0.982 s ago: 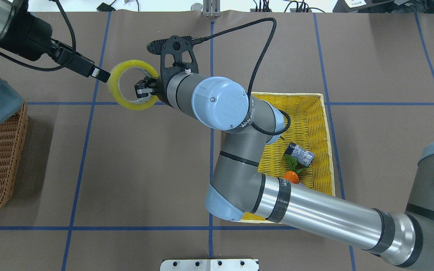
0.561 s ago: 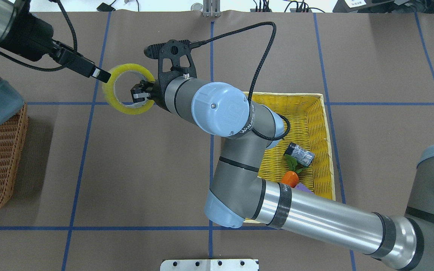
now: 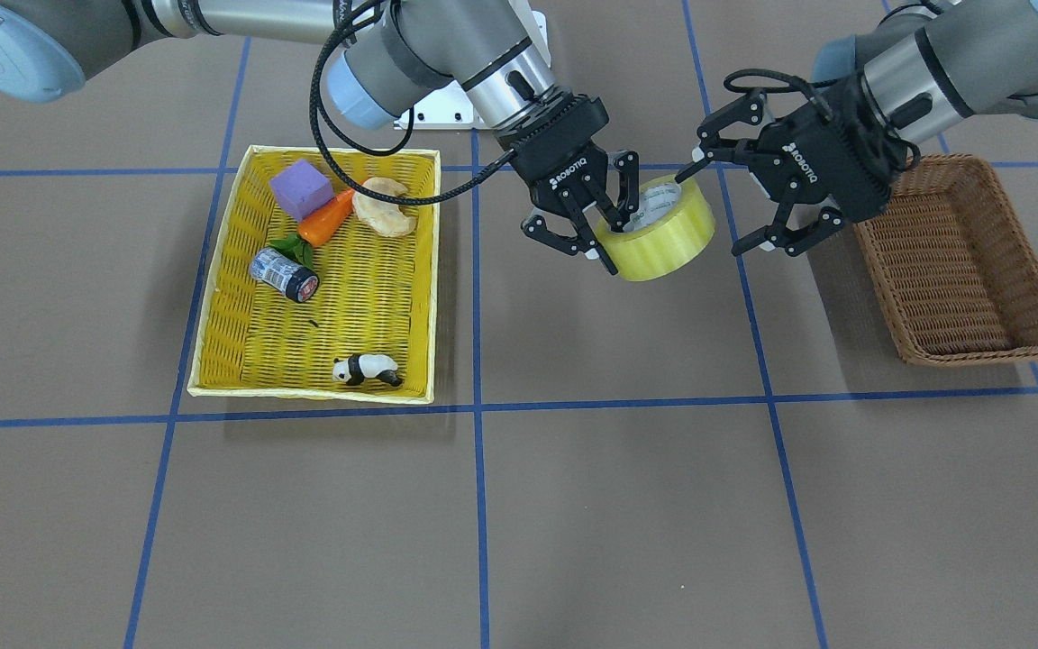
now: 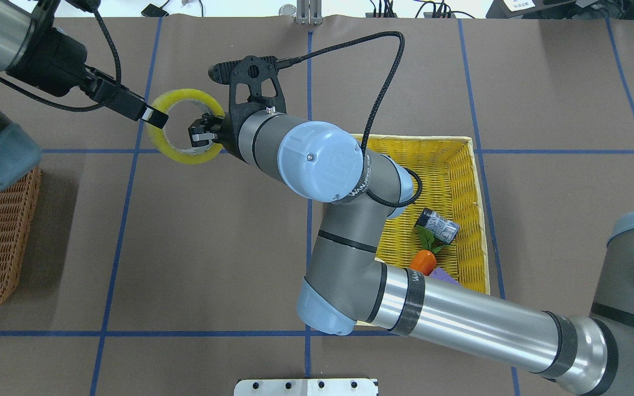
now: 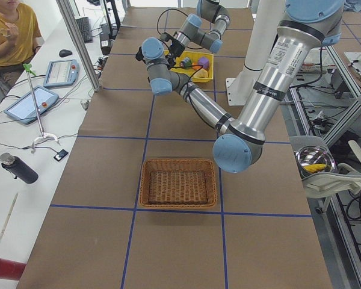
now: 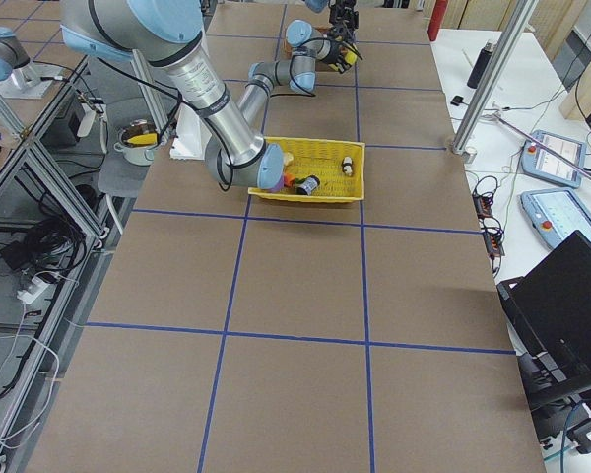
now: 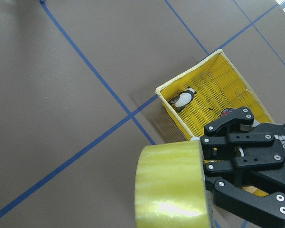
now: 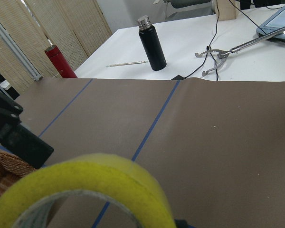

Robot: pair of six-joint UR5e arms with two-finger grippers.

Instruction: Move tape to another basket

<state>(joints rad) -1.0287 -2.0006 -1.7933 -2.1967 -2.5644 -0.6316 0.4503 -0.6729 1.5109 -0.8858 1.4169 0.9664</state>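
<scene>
The tabletop (image 4: pixel 212 247) is seen from above and from across, both ends are covered too, and the tape (image 7: pixel 173 190) is caught close-up by both wrist cams.

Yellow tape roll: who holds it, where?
The right gripper holds the glossy yellow packing tape roll by its wall, one finger inside the hole, one outside. The left gripper is open beside it.
</scene>
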